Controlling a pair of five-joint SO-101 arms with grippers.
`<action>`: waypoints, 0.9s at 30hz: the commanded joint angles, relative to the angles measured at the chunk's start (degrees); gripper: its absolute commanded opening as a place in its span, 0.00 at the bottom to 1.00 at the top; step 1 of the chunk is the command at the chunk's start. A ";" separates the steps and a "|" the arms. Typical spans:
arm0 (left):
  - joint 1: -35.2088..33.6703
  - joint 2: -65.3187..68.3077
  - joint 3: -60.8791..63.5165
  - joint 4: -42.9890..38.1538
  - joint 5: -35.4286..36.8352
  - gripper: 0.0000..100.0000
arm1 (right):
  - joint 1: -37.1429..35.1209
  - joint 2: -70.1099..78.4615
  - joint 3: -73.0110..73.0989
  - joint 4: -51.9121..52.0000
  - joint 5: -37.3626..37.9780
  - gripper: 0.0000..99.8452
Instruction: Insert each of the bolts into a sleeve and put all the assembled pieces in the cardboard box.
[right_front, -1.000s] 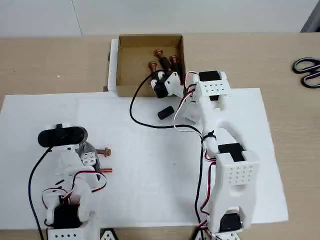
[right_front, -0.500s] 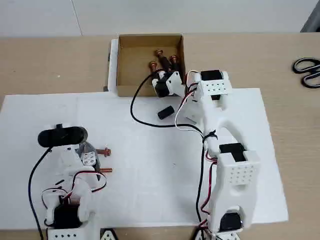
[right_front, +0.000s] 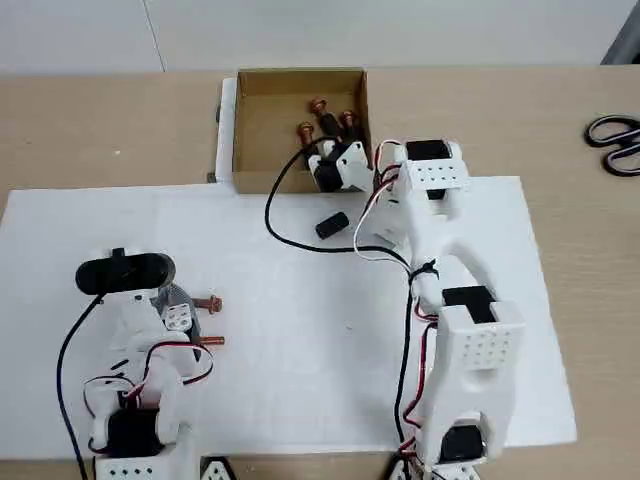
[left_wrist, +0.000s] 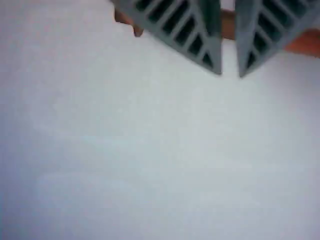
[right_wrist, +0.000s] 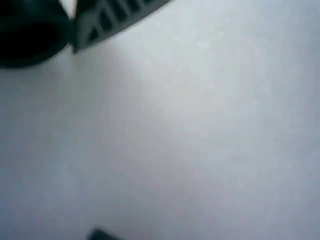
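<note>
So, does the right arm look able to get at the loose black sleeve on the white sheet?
Probably yes: the sleeve lies on the white sheet, close beside the right arm and short of the cardboard box, with nothing over it. The arm's black cable curves nearby and could snag.

Cardboard box (right_front: 250, 125): one. Assembled pieces (right_front: 325, 120) in box: three. Loose black sleeve (right_front: 332, 225): one. Loose bolts: two, upper bolt (right_front: 208, 302), lower bolt (right_front: 208, 342). White sheet (right_front: 300, 350): one. Scissors (right_front: 615, 140): one pair.
</note>
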 joint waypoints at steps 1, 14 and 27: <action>-0.18 -0.53 -2.51 0.00 -0.09 0.01 | 3.21 -2.24 -1.05 1.27 -0.79 0.25; -0.09 -0.53 -2.51 0.00 -0.09 0.01 | 2.95 0.31 -0.88 1.01 -0.79 0.15; -0.18 -0.53 -2.51 0.09 -0.09 0.01 | 2.95 1.89 -1.14 1.01 -0.79 0.04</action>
